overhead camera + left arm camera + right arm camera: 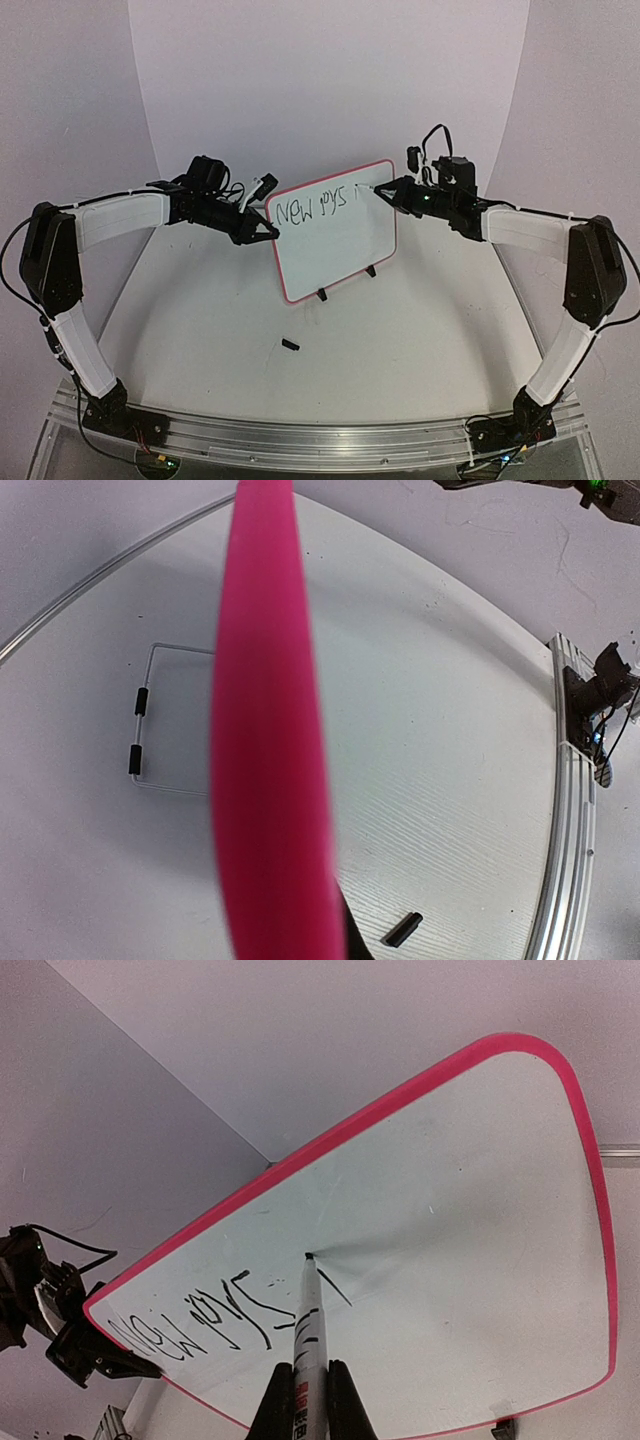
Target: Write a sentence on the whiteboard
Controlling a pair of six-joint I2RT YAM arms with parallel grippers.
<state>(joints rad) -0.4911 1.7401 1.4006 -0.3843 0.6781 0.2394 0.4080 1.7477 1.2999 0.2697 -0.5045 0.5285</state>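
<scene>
The whiteboard (338, 250) stands tilted on small black feet mid-table, its red-pink frame filling the left wrist view as a blurred band (265, 760). My left gripper (268, 230) is shut on the board's left edge. My right gripper (308, 1405) is shut on a slim black-and-white marker (309, 1330), reaching in from the board's upper right (385, 193). The marker's tip rests on the white surface (470, 1240), next to a short fresh stroke. The sentence (318, 207) is one uneven black row along the top, reading roughly "New pys", seen slanted in the right wrist view (200, 1322).
A small black cap (291, 345) lies on the table in front of the board, also in the left wrist view (402, 929). A thin wire stand with two black sleeves (138, 730) sits behind the board. An aluminium rail (320, 435) runs along the near edge.
</scene>
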